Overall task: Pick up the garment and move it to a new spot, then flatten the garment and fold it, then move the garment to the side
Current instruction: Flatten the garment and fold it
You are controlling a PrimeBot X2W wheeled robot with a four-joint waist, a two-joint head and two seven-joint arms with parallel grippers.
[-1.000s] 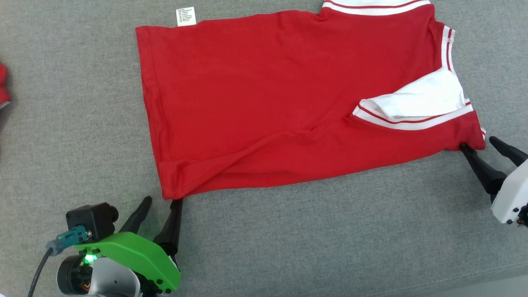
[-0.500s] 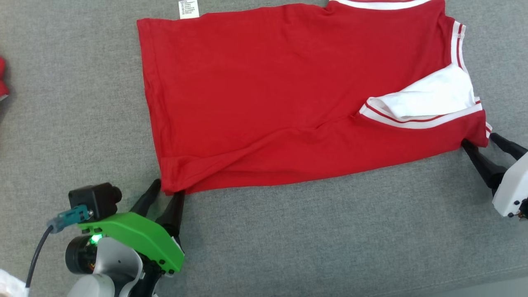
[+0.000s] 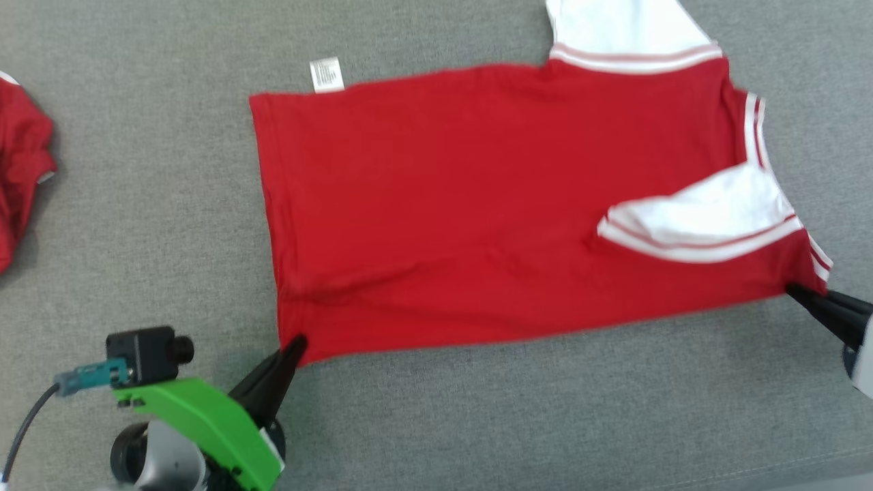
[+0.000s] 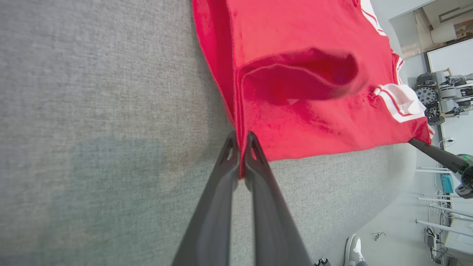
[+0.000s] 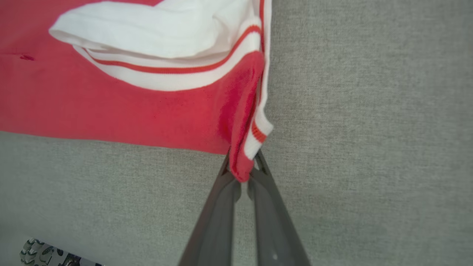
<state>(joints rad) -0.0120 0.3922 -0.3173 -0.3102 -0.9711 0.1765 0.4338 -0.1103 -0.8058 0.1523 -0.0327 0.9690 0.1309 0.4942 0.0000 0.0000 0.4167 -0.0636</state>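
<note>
I am clamping my left gripper (image 3: 294,344) and right gripper (image 3: 796,292) on opposite near corners of the red garment (image 3: 477,204), lying on the grey table (image 3: 477,423).

Both tools, left (image 3: 294,344) and right (image 3: 799,292), pinch the red garment's (image 3: 477,204) near corners.

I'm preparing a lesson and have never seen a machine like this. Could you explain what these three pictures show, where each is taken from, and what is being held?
This is a two-armed robot folding clothes. The wide picture comes from a camera on its head, looking down at a grey cloth surface. On it lies a red shirt with white trim; another red garment sits at the far left. The other two pictures come from cameras on each wrist, looking along the dark fingers. The left gripper is pinching the shirt's near hem corner. The right gripper is pinching the near corner at the striped end.
</note>
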